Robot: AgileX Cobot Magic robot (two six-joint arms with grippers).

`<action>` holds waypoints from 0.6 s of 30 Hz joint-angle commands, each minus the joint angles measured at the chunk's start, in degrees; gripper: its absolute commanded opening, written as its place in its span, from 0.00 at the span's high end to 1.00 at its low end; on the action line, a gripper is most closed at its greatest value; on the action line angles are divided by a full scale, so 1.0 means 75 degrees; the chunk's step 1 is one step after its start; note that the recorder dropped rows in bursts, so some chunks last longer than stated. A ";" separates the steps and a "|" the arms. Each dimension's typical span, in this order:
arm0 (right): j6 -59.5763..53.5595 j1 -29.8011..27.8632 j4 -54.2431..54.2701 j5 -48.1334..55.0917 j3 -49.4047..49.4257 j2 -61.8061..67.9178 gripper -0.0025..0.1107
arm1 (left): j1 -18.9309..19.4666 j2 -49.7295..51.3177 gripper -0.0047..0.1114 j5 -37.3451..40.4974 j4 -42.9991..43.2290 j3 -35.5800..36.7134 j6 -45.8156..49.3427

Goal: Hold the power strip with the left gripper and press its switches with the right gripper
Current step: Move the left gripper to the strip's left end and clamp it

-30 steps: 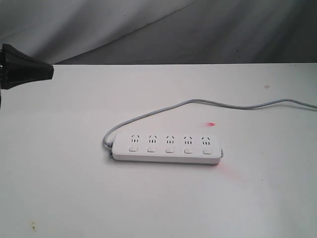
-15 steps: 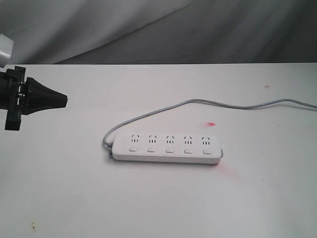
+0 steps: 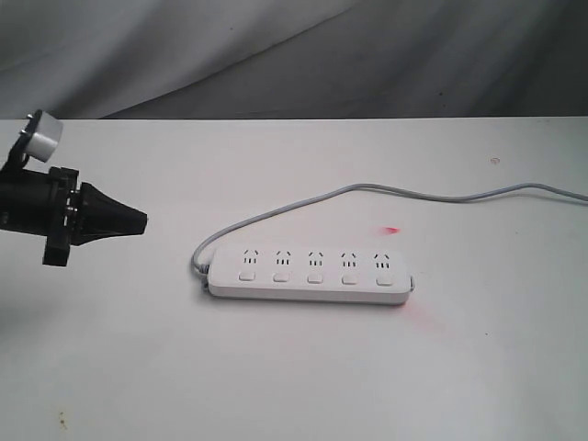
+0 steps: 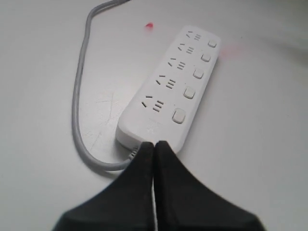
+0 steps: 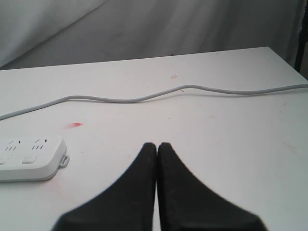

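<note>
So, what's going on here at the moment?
The power strip lies flat on the white table, its grey cord looping off one end and trailing away to the right. The left gripper, shut, hangs left of the strip in the exterior view, pointed at it but clear of it. The right gripper, also shut, shows only in its own wrist view, apart from the strip's far end. Nothing holds the strip yet and none of the switches is being touched.

We see a white table (image 3: 294, 386) under even light, with a creased grey cloth (image 3: 276, 55) hanging behind it. A small red spot (image 3: 392, 230) glows on the tabletop, right of its middle.
</note>
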 commanded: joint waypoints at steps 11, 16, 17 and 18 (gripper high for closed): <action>-0.0019 0.0005 -0.0087 -0.0018 0.0020 -0.0041 0.98 | -0.0891 0.1075 0.15 -0.0219 0.0510 -0.0672 0.0052; -0.0019 0.0005 -0.0087 -0.0018 0.0020 -0.0041 0.98 | -0.1022 0.1670 0.15 -0.0157 0.0466 -0.1190 0.0052; -0.0019 0.0005 -0.0087 -0.0018 0.0020 -0.0041 0.98 | -0.1106 0.1727 0.15 -0.0265 0.0545 -0.1269 0.0052; -0.0019 0.0005 -0.0087 -0.0018 0.0020 -0.0041 0.98 | -0.1199 0.1804 0.15 -0.0403 0.0562 -0.1330 0.0052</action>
